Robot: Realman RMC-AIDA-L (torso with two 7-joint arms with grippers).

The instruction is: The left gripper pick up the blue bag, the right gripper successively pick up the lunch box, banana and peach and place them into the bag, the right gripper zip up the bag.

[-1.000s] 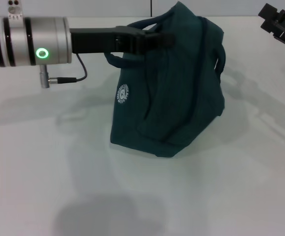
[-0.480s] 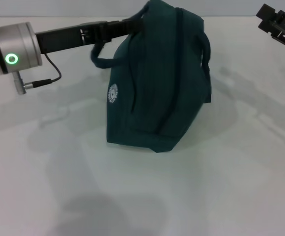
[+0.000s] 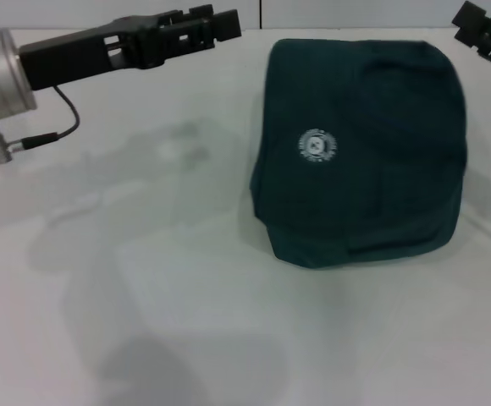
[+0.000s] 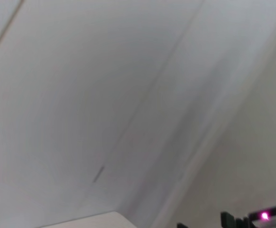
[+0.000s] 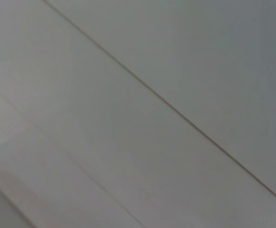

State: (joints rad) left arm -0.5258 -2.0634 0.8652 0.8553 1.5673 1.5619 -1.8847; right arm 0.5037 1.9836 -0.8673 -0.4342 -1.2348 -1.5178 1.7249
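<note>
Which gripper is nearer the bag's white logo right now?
The left gripper, reaching in from the table's far left; the right gripper sits at the far right corner, beyond the blue bag.

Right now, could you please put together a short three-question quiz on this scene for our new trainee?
1. True or false: the left gripper is holding the blue bag.
2. Which way does the bag's round white logo face? A) up toward the head camera B) down against the table C) hidden from view
3. Fill in: the right gripper sits at the far ___ corner of the head view.

Key: 1 false, it is apart from the bag; 2 A; 3 right.
</note>
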